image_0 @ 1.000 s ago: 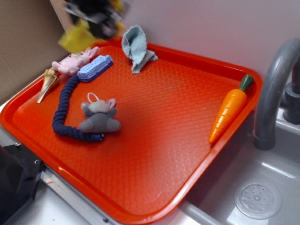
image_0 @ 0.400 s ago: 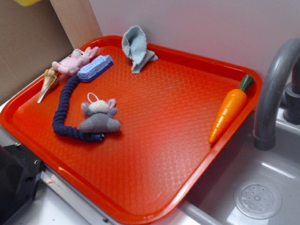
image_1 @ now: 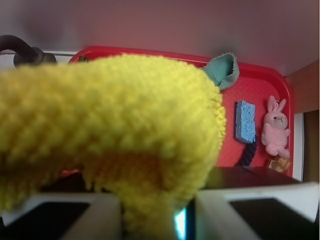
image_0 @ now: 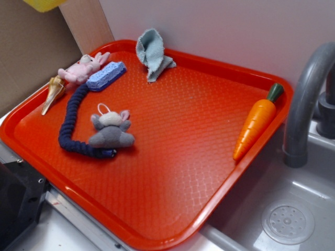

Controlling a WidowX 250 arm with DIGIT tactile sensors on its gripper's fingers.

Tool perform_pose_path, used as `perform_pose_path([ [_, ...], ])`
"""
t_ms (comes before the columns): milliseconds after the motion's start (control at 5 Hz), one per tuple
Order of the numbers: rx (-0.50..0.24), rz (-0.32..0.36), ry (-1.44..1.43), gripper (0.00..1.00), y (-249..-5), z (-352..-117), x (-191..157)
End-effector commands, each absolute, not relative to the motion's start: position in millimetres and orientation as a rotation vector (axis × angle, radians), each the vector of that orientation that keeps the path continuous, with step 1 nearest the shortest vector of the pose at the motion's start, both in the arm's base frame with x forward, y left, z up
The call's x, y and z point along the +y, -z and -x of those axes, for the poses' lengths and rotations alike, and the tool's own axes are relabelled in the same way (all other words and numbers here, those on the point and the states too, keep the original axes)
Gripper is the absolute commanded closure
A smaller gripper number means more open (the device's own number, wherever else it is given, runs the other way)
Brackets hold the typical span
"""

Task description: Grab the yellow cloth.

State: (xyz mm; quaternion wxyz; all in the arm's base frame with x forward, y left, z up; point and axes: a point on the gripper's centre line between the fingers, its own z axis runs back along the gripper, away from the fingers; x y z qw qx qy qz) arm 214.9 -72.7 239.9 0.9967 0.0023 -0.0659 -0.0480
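Seven bits sit on the red tray (image_0: 157, 209); tool (image_1: 157, 217) clamped on yellow cloth (image_1: 110, 120), which hides most of it.

Orange tray (image_0: 172, 209) as the anchor here. Up past its top-left corner, just a sliver of yellow cloth (image_0: 43, 4) poking in at the frame edge, well clear of the tray. On the tray's far rim, a pale blue-grey cloth (image_0: 152, 54). Near the left corner: pink bunny (image_0: 82, 67), blue sponge (image_0: 106, 76), gold cone (image_0: 52, 92). Navy rope (image_0: 73, 123) curling beside a grey plush (image_0: 110, 130). Toy carrot (image_0: 256, 121) along the right rim, next to the grey faucet (image_0: 305, 99).
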Motion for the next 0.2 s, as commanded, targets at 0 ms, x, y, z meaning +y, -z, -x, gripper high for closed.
perform_pose_path([
  [0,-0.163,-0.008,0.104,1.0,-242.1,-209.4,-76.6],
])
